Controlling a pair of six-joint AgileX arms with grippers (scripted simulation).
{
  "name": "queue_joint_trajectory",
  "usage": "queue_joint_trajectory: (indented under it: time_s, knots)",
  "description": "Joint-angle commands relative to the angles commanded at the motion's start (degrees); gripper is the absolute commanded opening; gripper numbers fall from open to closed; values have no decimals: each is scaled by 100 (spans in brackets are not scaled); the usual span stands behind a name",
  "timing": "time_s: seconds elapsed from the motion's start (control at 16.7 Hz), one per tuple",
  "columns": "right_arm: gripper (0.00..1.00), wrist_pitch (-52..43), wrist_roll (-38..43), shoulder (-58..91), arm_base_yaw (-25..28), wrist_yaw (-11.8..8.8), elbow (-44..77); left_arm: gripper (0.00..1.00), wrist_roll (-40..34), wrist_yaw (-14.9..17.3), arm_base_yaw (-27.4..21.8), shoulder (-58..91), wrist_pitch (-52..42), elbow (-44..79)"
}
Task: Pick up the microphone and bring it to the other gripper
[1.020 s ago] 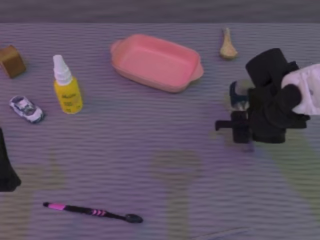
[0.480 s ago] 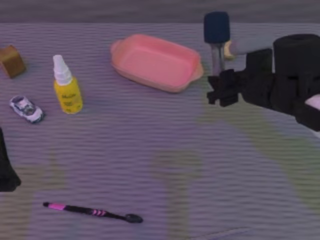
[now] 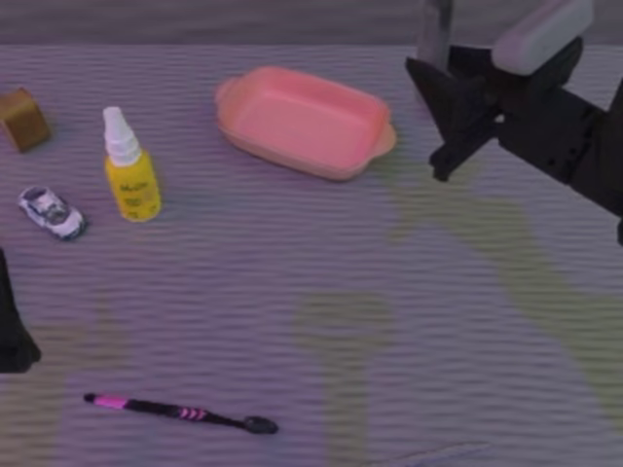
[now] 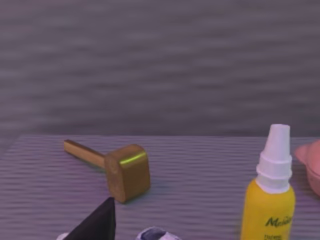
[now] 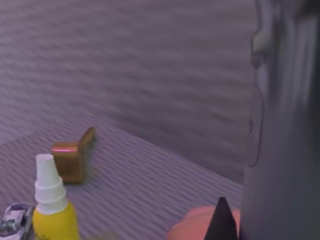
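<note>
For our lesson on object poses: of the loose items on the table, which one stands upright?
The yellow dropper bottle near the table's left side: it stands with its white nozzle up, while the toothbrush, toy car and small mallet lie flat.

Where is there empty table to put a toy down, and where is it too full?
The big bare patch is mid-table, between the pink tray and the toothbrush. The top view's lower right is bare too. It is crowded at the left, where the yellow bottle, toy car and brown mallet stand close together.
</note>
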Motion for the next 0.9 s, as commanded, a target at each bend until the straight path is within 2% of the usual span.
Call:
queue_joint_trajectory:
  time_s: [0.3,0.42,0.54,0.78,0.9]
  knots:
    - [0,64,-15,-22,21,-20,7,100,0,0,0,0,0,0]
    - [0,71,-16,-19,111,56,14,100,0,0,0,0,0,0]
    - [0,93,-21,-21,371,308,39,100,0,0,0,0,0,0]
    - [0,137,-17,-45,1076,992,90,100,0,0,0,0,0,0]
    - [0,152,-15,-66,1338,1243,109,100,0,0,0,0,0,0]
